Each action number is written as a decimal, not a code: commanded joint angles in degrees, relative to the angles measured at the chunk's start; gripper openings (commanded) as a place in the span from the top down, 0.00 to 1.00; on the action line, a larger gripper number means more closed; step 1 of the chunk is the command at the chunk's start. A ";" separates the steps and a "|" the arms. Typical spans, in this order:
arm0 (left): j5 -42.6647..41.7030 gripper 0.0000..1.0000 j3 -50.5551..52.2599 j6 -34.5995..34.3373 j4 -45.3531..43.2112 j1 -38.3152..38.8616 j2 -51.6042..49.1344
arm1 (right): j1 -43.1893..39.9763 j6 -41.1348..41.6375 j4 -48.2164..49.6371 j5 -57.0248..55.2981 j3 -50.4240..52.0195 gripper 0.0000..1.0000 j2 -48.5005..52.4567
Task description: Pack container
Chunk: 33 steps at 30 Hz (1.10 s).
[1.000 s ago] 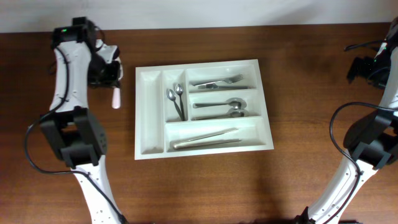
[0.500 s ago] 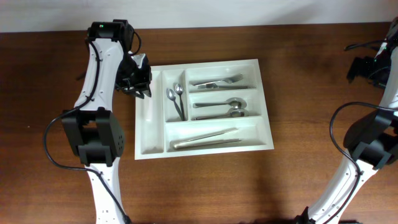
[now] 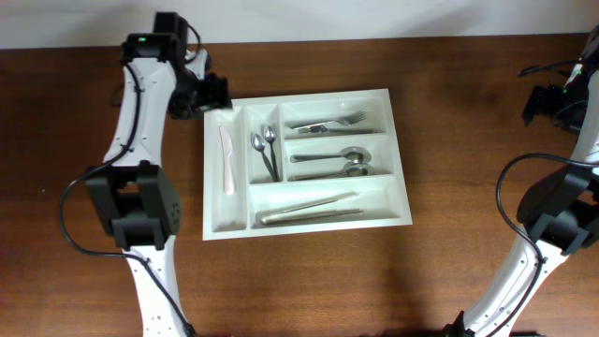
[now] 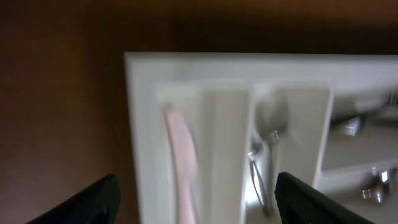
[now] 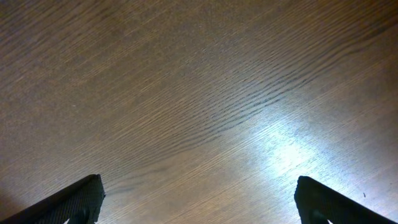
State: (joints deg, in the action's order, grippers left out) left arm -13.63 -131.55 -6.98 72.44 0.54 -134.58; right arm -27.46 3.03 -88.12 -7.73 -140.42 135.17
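Note:
The white container [image 3: 402,159] lies mid-table in the overhead view. A pale pink utensil [image 3: 226,159] lies lengthwise in its leftmost narrow compartment, apart from any gripper. My left gripper [image 3: 211,94] hovers at the container's far left corner, open and empty. In the left wrist view the pink utensil [image 4: 180,155] sits blurred just inside the container's rim [image 4: 140,124], between and below my left gripper [image 4: 196,205] fingers. My right gripper [image 3: 543,101] is far off at the table's right edge. In the right wrist view the right gripper [image 5: 199,199] stands wide open over bare wood.
Two small spoons [image 3: 264,150] fill the second narrow compartment. Forks [image 3: 328,124], larger spoons [image 3: 332,164] and knives [image 3: 309,208] lie in the three long compartments. Both arm bases stand at the table's near edge.
My left gripper carried the pink utensil rightward from the table to the container, opened and let it go. It now lies in the leftmost compartment. The right arm stayed still.

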 commanded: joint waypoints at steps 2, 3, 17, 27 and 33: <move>0.72 0.14 -4.35 -1.31 -3.02 -7.15 0.74 | -0.31 0.44 0.13 -0.90 0.11 0.01 0.24; 0.76 0.08 -5.99 -1.29 -2.93 -9.01 1.42 | -0.31 0.44 0.13 -0.90 0.11 0.01 0.24; 1.38 0.01 -8.44 -1.14 -2.36 -22.73 4.85 | -0.31 0.46 8.33 4.63 0.11 0.01 0.22; 1.40 0.01 -8.44 -1.14 -2.36 -22.67 4.85 | -0.24 -0.68 -2.67 14.51 -6.12 0.01 -16.15; 1.40 0.01 -8.44 -1.14 -2.36 -22.67 4.85 | 6.03 -2.16 -8.70 18.71 -6.12 0.01 -30.62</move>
State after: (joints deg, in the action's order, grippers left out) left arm -12.38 -139.11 -7.99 70.02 -22.11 -131.52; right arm -26.44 2.48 -95.29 7.68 -145.18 112.95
